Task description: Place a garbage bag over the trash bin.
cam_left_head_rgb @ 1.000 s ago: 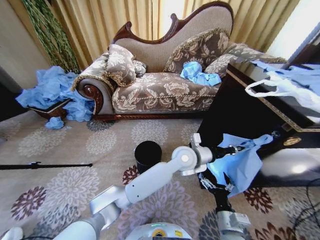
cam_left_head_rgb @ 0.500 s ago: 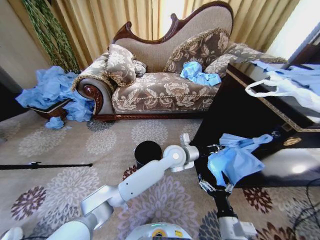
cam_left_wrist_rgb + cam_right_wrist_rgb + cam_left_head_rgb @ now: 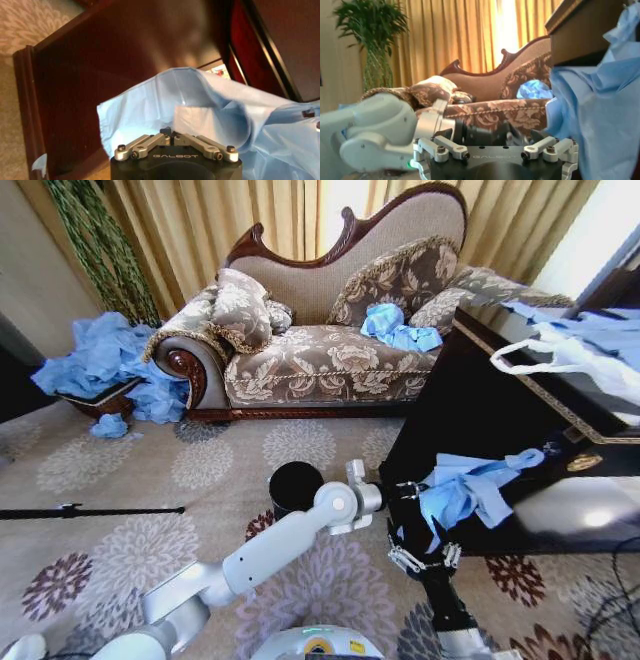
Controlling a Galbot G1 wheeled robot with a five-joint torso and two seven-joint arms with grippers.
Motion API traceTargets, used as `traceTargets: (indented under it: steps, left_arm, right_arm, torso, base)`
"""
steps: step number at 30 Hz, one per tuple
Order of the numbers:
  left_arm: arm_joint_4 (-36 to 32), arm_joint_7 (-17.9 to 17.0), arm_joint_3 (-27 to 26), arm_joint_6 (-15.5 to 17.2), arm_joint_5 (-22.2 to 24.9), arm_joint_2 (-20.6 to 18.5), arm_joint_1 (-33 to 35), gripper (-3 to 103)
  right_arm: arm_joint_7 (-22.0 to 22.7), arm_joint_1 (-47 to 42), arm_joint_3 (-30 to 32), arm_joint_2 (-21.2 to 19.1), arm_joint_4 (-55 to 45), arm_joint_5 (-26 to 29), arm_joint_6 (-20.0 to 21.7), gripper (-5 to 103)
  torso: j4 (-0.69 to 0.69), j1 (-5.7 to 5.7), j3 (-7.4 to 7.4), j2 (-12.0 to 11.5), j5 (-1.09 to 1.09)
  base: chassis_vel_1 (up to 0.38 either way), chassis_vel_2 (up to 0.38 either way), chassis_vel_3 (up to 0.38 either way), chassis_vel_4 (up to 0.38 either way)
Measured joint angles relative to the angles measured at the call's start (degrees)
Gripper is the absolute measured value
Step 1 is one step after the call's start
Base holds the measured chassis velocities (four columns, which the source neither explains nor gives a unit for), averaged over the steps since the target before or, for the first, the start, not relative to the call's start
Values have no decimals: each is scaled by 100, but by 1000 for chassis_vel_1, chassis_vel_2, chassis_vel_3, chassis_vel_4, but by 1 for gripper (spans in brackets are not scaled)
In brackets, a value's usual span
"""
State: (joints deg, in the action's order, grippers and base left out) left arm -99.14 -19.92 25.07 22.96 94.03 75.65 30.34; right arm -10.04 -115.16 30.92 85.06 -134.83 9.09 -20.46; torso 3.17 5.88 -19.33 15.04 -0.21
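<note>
The left gripper (image 3: 408,491) reaches across the robot's front and pinches an edge of the light-blue garbage bag (image 3: 462,493); in the left wrist view its fingers (image 3: 167,139) are pressed together on a fold of the film (image 3: 200,112), which billows open beyond them. The right gripper (image 3: 422,552) sits just beside the bag, pointing level, its fingers (image 3: 547,148) spread apart and holding nothing, with the plastic hanging beside one of them. The bag hangs in the air in front of the dark wooden cabinet (image 3: 470,395), crumpled and partly folded on itself. The black trash bin (image 3: 295,488) stands upright on the patterned carpet (image 3: 130,480), near the left arm's elbow and apart from the bag, so nothing is over it yet. The step in hand looks like opening the bag's mouth between two grippers. To do it well, the right gripper should probably take the rim opposite the left's pinch, on a single layer and not on a bunched fold, so that drawing the two apart spreads a real opening. The film is thin and slippery, so a shallow pinch may slip. Only with the mouth held wider than the bin's rim should the pair carry it over the bin and lower it evenly.
</note>
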Motion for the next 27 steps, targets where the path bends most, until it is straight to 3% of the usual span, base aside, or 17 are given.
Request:
traceTargets:
  steps: [11,14,27]
  left_arm:
    - [-157,18,-49,-4,-228,-225,328,0]
    - [-189,9,-47,-79,-466,-296,461,0]
    - [-502,40,-241,-58,-548,-667,943,0]
  right_arm:
    - [4,41,-26,-39,-102,-19,22,100]
    - [172,103,-63,-41,-104,-64,112,100]
    - [718,217,-48,-102,-38,-172,369,100]
  torso:
    - [0,0,0,0,0]
    - [-1,0,0,0,1]
    - [0,0,0,0,1]
  base:
    - [0,0,0,0]
    - [0,0,0,0]
    - [0,0,0,0]
